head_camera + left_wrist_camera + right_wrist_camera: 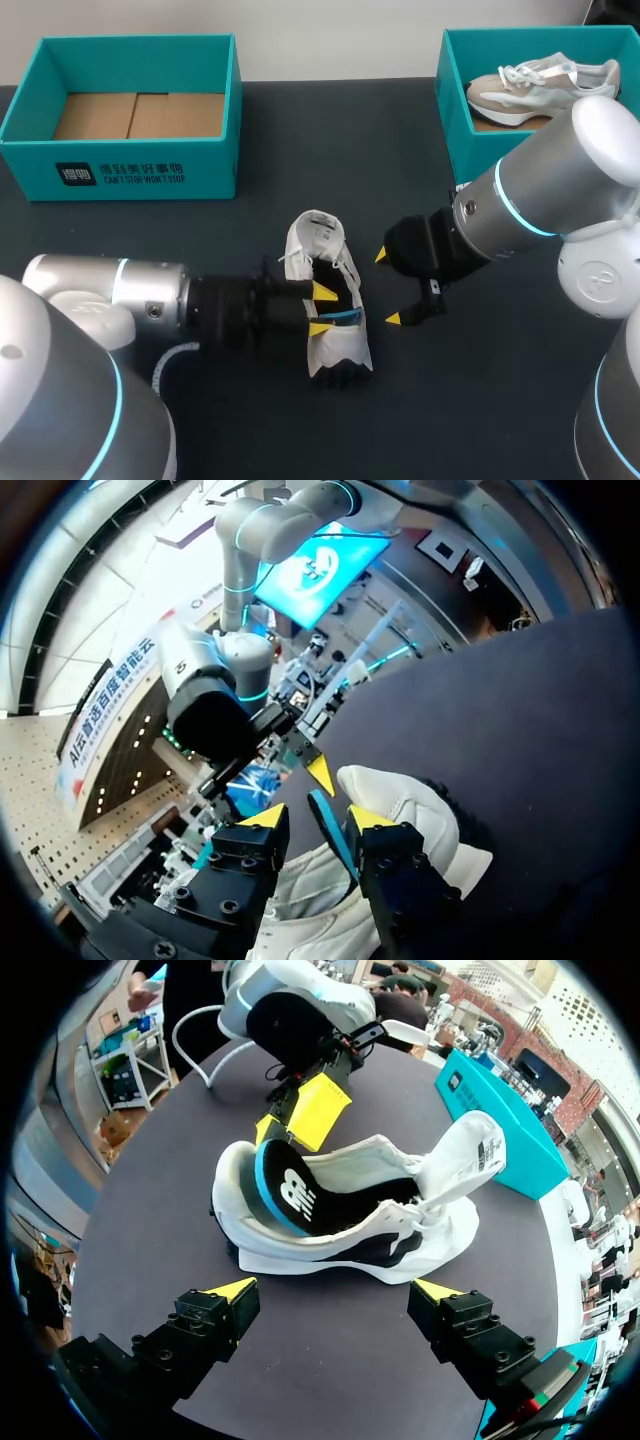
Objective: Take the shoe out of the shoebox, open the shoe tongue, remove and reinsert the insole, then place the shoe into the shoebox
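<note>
**While the right pincer hangs open, the left pincer straddles the insole**

Seen from the head view, the white shoe lies out of the empty shoebox on the dark surface. Its long axis runs crosswise to the left pincer's reach. The right pincer stands just beside the shoe, clear of it.

In the left wrist view, the fingers are apart. The insole's blue-edged heel stands up between them, close against one. I see no touch from the other, so I judge it unclamped.

In the right wrist view, the shoe lies broadside ahead of the spread fingers, its opening turned toward them and its tongue folded back. The left pincer sits beyond, over the raised insole heel. The left arm is nearer, so handling the insole likely falls to it.
</note>
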Robot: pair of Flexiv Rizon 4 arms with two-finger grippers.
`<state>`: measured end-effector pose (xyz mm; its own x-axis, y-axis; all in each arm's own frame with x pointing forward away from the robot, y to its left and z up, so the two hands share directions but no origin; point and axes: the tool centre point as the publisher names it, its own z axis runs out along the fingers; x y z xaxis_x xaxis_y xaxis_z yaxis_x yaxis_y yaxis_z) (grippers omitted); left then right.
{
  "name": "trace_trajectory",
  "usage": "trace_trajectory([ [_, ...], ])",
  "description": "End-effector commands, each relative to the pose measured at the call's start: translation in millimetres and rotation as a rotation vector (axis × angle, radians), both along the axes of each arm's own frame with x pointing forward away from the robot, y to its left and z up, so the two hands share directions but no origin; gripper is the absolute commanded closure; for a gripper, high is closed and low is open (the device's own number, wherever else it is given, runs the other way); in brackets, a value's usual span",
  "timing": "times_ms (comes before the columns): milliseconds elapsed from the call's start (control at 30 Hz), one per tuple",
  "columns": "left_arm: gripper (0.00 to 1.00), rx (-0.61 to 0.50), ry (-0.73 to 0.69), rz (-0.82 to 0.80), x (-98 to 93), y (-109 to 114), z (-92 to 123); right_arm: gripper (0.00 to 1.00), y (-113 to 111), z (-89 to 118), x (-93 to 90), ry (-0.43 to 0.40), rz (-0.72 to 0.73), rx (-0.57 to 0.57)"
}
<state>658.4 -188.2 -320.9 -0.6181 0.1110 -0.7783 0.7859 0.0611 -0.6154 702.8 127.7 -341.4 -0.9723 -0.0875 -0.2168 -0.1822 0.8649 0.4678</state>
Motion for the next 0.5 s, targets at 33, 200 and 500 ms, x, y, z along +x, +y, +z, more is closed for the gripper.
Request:
trace_trajectory([
  [33, 0.58, -0.007, -0.006, 0.0, -5.7, 6, 8, 0.0, 0, -1, -1.0, -0.002, -0.001, 0.0],
  [200, 0.58, -0.011, -0.001, -0.005, -7.3, 7, 10, 0.0, 0, -1, -1.0, -0.002, -0.001, 0.0],
  [500, 0.75, 0.013, 0.035, -0.003, -9.2, 6, 0, 0.0, 0, -1, -1.0, -0.002, -0.001, 0.0],
])
